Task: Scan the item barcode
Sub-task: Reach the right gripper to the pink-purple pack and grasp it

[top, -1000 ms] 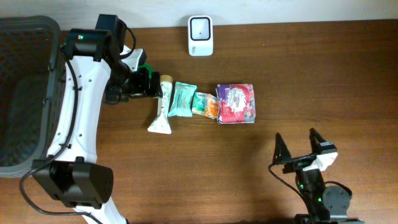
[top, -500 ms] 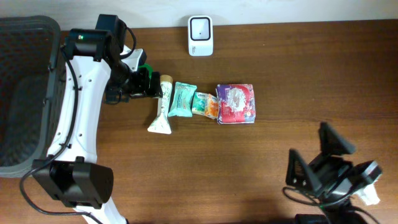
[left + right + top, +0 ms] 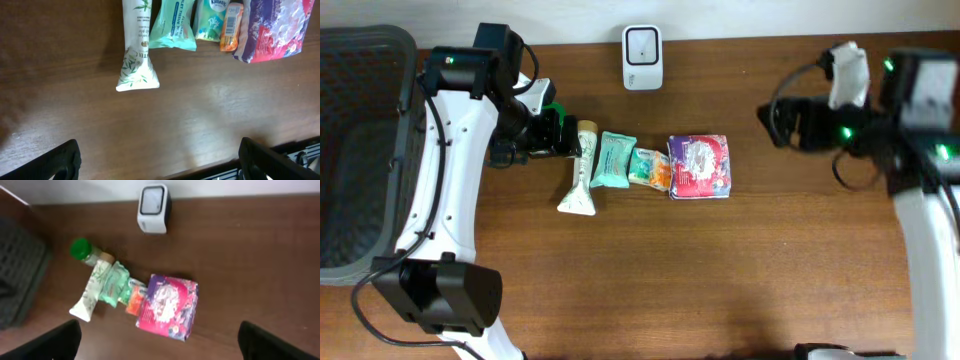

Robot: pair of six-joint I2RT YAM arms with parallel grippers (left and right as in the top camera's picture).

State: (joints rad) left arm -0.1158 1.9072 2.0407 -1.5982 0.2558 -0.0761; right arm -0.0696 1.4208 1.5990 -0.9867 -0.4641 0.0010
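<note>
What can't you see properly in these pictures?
- Barcodes: none can be made out on the tube or purple pack; the right wrist view is blurred and the print too small.
- Tube's top: cut off by the left wrist view's upper edge.
- Basket: cut off by the overhead view's left edge.

A dark grey mesh basket (image 3: 360, 160) with a rounded rim occupies the far left, at the end of the brown wood-grain counter (image 3: 650, 280), and is partly cut off by the frame. A pale wall (image 3: 770, 15) runs along the counter's far edge.
</note>
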